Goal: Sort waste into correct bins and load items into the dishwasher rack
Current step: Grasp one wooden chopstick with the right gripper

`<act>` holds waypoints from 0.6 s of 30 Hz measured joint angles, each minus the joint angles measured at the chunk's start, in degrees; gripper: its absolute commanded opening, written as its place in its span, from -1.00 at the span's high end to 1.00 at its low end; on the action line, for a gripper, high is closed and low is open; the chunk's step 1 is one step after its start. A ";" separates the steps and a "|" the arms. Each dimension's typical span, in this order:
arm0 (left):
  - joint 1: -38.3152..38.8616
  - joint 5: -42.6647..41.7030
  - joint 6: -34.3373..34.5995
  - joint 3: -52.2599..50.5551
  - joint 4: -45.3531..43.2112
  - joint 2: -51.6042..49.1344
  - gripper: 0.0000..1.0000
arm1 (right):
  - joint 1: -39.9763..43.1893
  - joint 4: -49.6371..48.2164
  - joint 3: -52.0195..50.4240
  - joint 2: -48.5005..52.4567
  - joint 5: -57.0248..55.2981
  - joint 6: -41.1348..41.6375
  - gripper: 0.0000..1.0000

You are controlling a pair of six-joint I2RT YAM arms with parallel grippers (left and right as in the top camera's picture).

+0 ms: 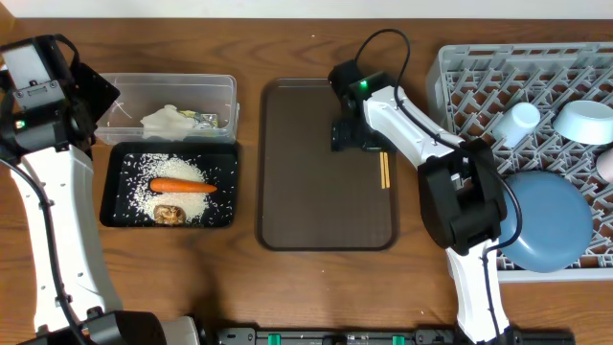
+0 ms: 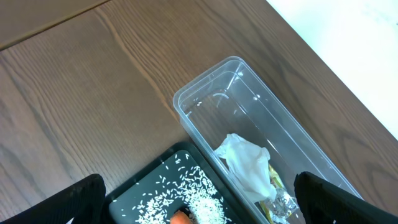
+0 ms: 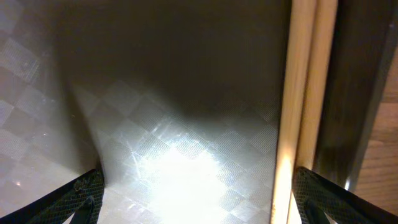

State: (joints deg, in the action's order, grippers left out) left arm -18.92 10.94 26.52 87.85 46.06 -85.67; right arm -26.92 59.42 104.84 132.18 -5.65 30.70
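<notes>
We think the step now is getting the wooden chopsticks (image 3: 305, 93) off the brown serving tray (image 1: 316, 206) and into the dishwasher rack (image 1: 460, 67). The plate (image 1: 546, 225), the bowl (image 1: 584, 120) and a cup (image 1: 517, 123) are already in the rack. Our right gripper (image 3: 199, 186) is low over the tray with its fingers spread wide. The two sticks lie side by side, one between those fingers and the other under one finger. Next we think the fingers need to go right down and squeeze both thin sticks together so that neither slips out. Our left gripper (image 2: 199, 202) has its fingers spread wide too and holds nothing. Below it are the clear tub (image 2: 205, 81), with the tissue (image 2: 245, 165) inside, and the black tray (image 1: 120, 206) with rice (image 1: 134, 187) and the carrot (image 1: 182, 186).
</notes>
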 measured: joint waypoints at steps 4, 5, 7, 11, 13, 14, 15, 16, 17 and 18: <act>0.00 0.00 0.00 0.00 0.00 0.00 -0.96 | 0.00 -0.44 0.00 0.11 1.86 -1.03 -0.84; 0.00 0.00 0.00 0.00 0.00 0.00 -0.95 | 0.00 -0.37 0.00 0.13 2.10 -1.20 -0.85; 0.00 0.00 0.00 0.00 0.00 0.00 -0.96 | 0.00 -0.26 0.00 0.17 2.51 -1.33 -0.85; 0.00 0.00 0.00 0.00 0.00 0.00 -0.96 | 0.00 -0.09 0.02 0.20 3.08 -1.62 -0.74; 0.00 0.00 0.00 0.00 0.00 0.00 -0.96 | 0.00 0.33 0.02 0.20 3.32 -1.60 -0.58; 0.00 0.00 0.00 0.00 0.00 0.00 -0.96 | 0.00 0.85 0.02 0.20 3.30 -1.20 -0.50; 0.00 0.00 0.00 0.00 0.00 0.00 -0.96 | 0.00 1.53 0.04 0.20 3.17 -0.15 -0.41; 0.00 0.00 0.00 0.00 0.00 0.00 -0.96 | 0.00 1.86 0.04 0.20 3.08 0.17 -0.34; 0.00 0.00 0.00 0.00 0.00 0.00 -0.96 | 0.00 2.10 0.07 0.20 3.02 1.01 -0.31; 0.00 0.00 0.00 0.00 0.00 0.00 -0.96 | 0.00 2.10 0.07 0.20 2.91 1.64 -0.28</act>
State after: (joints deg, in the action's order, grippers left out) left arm -18.92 10.94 26.52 87.85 46.06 -85.67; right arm -26.92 61.52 104.90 132.38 -2.74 32.34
